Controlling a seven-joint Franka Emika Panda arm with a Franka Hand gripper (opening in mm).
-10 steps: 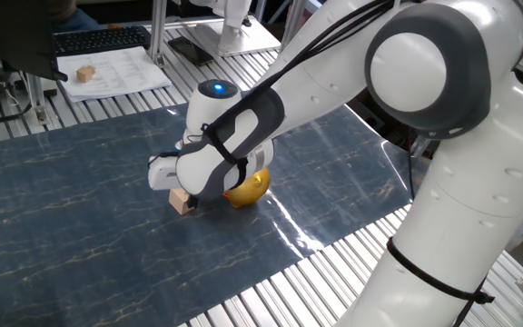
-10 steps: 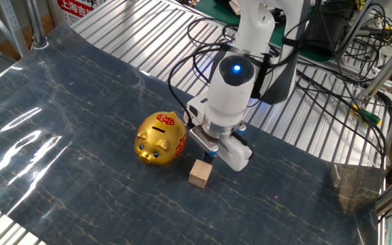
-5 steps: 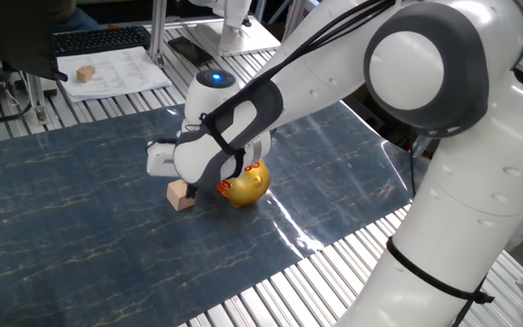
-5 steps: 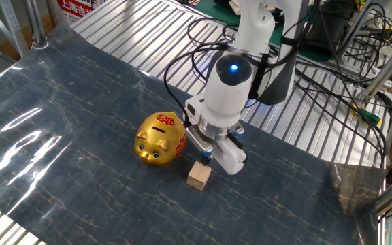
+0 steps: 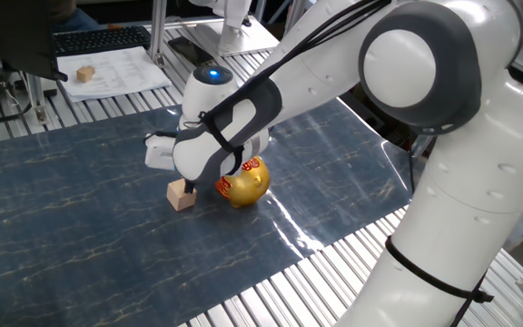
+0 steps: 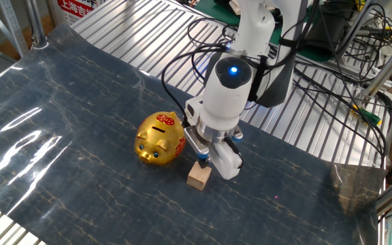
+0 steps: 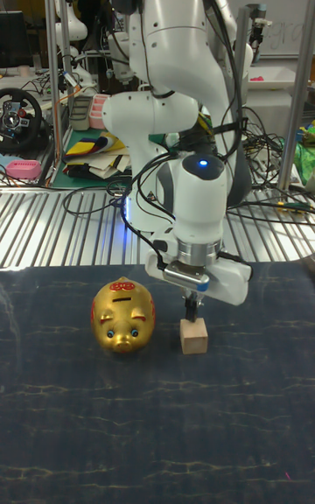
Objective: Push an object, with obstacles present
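- One fixed view: the gripper (image 5: 190, 184) points down at the wooden cube (image 5: 182, 195) on the blue mat (image 5: 62, 227), just beside the golden pig (image 5: 243, 183); finger spread hidden.
- Other fixed view: fingertips meet the wooden cube's (image 6: 199, 176) top, the golden pig (image 6: 160, 138) close by.
- Tall fixed view: the gripper's (image 7: 191, 307) fingers look pressed together, gripping nothing, above the wooden cube (image 7: 194, 336).

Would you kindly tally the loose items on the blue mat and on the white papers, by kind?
Wooden cubes: 2, one on the mat and one on the papers
Golden pig money boxes: 1
Total: 3
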